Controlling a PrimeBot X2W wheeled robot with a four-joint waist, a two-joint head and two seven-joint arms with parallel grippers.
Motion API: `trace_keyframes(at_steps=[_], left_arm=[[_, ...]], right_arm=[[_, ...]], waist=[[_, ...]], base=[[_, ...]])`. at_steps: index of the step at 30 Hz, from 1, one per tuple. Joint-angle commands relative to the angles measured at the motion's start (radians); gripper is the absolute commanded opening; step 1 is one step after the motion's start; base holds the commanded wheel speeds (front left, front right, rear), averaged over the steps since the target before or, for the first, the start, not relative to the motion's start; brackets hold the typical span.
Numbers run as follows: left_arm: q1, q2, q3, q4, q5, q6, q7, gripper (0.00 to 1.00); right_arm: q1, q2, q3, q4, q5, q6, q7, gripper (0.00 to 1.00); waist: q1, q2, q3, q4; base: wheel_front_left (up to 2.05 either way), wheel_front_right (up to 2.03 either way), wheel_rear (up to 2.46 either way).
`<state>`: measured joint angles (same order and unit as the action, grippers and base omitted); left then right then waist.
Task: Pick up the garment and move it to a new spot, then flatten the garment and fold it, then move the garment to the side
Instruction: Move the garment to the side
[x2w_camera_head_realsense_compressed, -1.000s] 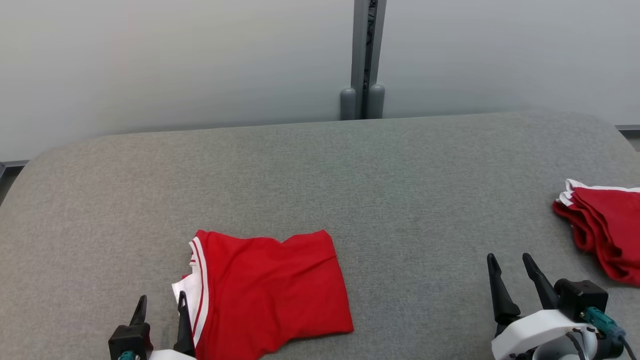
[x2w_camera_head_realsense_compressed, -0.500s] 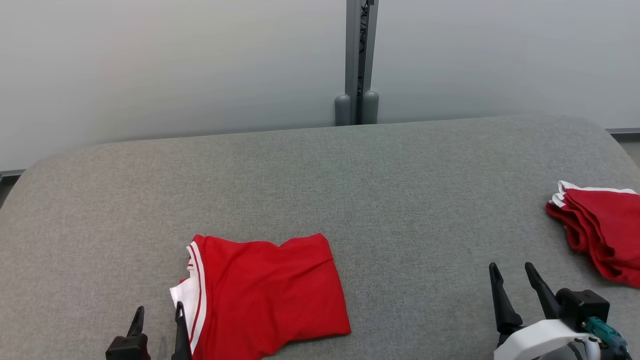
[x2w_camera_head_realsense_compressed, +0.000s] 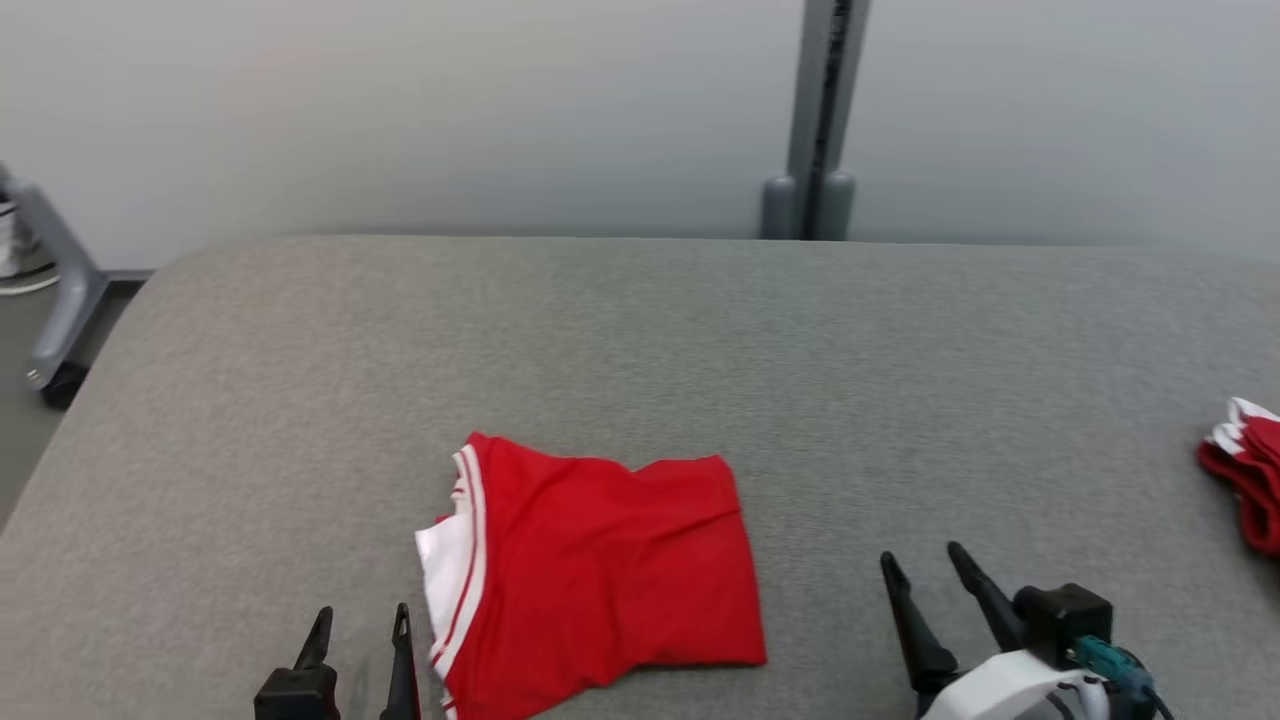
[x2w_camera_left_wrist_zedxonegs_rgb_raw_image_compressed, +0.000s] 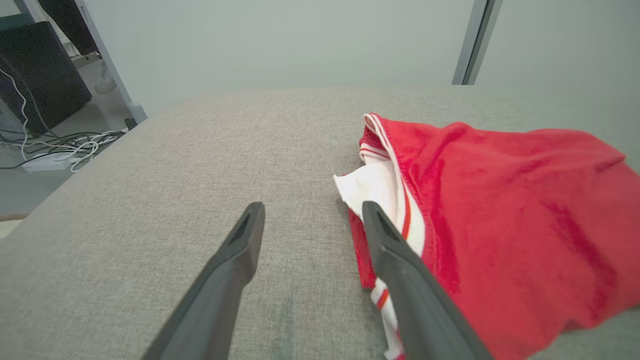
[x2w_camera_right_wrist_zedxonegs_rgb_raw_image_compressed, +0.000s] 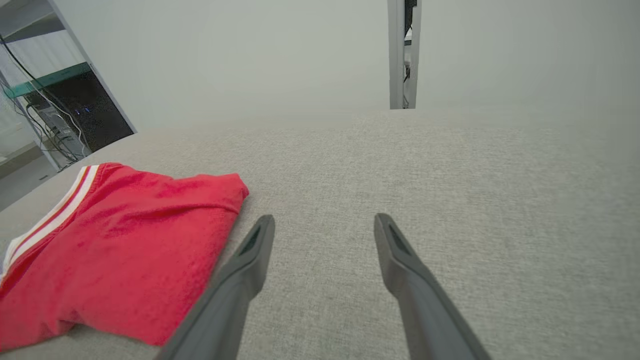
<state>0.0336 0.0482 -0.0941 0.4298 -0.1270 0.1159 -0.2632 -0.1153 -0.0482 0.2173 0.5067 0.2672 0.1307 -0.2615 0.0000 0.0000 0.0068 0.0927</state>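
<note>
As the head camera swings left, the folded garment (x2w_camera_head_realsense_compressed: 600, 575) stays by the front edge of the table (x2w_camera_head_realsense_compressed: 700, 330), left gripper (x2w_camera_head_realsense_compressed: 362, 615) and right gripper (x2w_camera_head_realsense_compressed: 920, 556) agape, empty; moving it aside seems next.

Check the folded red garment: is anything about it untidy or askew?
The red garment lies folded but untidy: a white inner layer pokes out past its striped left edge, and its top is wrinkled. Other folded red cloth with white trim lies at the right on the grey fabric surface.
</note>
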Motion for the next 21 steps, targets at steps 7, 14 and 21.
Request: trace_keyframes(at_steps=[7,14,21], left_arm=[[-0.028,0.004,-0.028,0.005,0.006,-0.011,-0.002,1.0],[-0.023,0.004,-0.029,-0.001,0.015,-0.015,-0.002,1.0],[-0.036,0.004,-0.037,-0.009,0.003,-0.014,-0.002,1.0]], right_arm=[[-0.088,-0.007,0.082,0.089,0.101,0.0,-0.005,1.0],[-0.162,-0.007,0.119,0.217,0.146,0.0,-0.005,1.0],[-0.219,-0.007,0.192,0.37,0.196,0.0,-0.002,0.19]], waist=[[0.0,0.0,0.045,0.172],[0.0,0.0,0.061,0.254],[0.0,0.0,0.077,0.251]], base=[[0.0,0.0,0.0],[0.0,0.0,0.0],[0.0,0.0,0.0]])
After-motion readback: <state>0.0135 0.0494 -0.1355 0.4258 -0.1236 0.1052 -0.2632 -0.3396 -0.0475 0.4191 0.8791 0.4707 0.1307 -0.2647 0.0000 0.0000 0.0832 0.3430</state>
